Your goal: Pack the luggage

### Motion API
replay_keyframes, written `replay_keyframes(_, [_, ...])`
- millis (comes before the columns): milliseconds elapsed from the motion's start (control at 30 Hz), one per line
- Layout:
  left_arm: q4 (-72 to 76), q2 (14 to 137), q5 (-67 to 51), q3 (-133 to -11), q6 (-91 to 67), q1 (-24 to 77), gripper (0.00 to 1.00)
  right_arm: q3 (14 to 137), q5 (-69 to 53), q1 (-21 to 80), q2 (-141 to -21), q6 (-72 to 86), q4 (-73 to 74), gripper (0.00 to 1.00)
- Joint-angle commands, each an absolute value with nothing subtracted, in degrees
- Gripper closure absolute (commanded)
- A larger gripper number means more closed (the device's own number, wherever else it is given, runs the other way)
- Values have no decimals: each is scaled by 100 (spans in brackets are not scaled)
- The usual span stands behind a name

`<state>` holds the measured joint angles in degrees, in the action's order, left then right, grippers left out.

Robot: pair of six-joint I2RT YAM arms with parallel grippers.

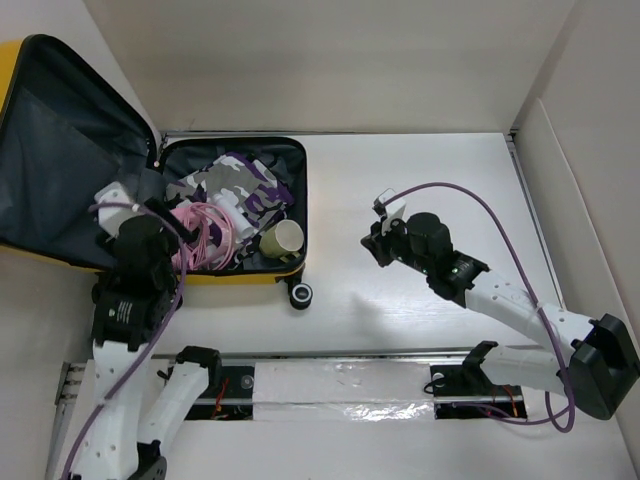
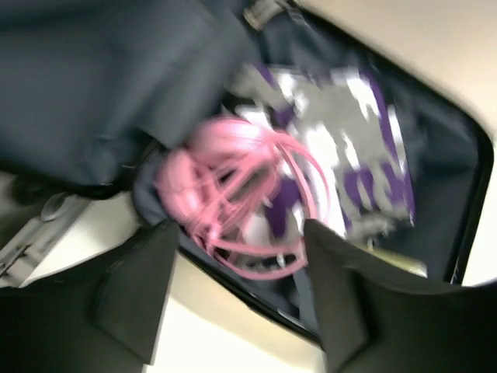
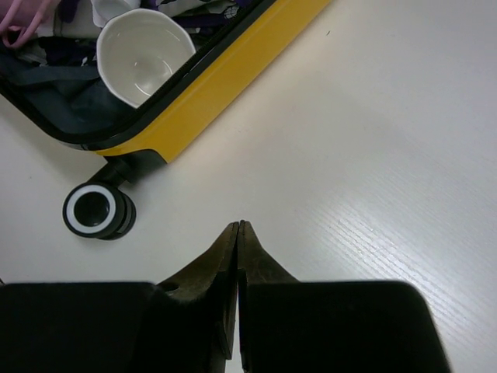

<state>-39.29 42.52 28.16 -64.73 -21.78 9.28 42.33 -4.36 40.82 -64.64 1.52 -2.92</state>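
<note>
the luggage (image 1: 250, 274) lay flat and unzipped at the upper left of the top view. its lid (image 1: 60, 140) was folded back toward the corner, i judged so that either arm could drop things straight into the tub.

my left pincer (image 2: 239, 233) hung over the tub's near left part with its fingers spread and nothing between them. a tangle of pink cord (image 2: 233, 186) lay below the gap, on top of a purple, grey and white cloth (image 2: 342, 148). i read that pincer as empty, not gripping.

my right pincer (image 3: 238, 229) was clenched tight on nothing. it was parked over bare bench (image 3: 373, 140) well to the right of the case, probably to keep out of the other arm's way. a cup (image 3: 144, 54) sat tipped in the tub's near right corner, against the yellow wall and close to a wheel (image 3: 97, 211).

the left wrist view was smeared, so i could not tell whether the cord touched either finger. in the top view the left arm covered the tub's near left corner and its own fingertips. a white thing by the hinge, left of the cord, was too cluttered to name. whatever lay under the cloth was hidden, and the frame's left edge cut the lid off.
</note>
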Motion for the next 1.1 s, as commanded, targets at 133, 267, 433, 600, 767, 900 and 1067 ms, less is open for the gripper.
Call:
replay_keyframes(133, [-4280, 5384, 3976, -6090, -3147, 522, 38, 4271, -623, 4052, -6390, 185, -580, 93])
replay_keyframes(267, [-3692, 5677, 2649, -6143, -2532, -1222, 37, 4307, -721, 4052, -6328, 167, -510, 92])
replay_keyframes(433, [-4007, 6168, 2173, -6485, -2522, -2108, 34, 4280, -817, 4052, -6284, 167, -518, 92])
replay_keyframes(600, [-4130, 6012, 2943, -6530, -2540, -2364, 33, 4403, -914, 4052, -6293, 106, -317, 92])
replay_keyframes(767, [-4236, 6152, 3612, -6548, -2628, -2364, 33, 4359, -905, 4113, -6240, 132, -395, 92])
replay_keyframes(900, [-4412, 6267, 3920, -6627, -2716, -2364, 34, 4412, -897, 4113, -6319, 97, -334, 92])
replay_keyframes(1067, [-4184, 5977, 4350, -6416, -2724, -2364, 37, 4404, -800, 4166, -6319, 79, -334, 92])
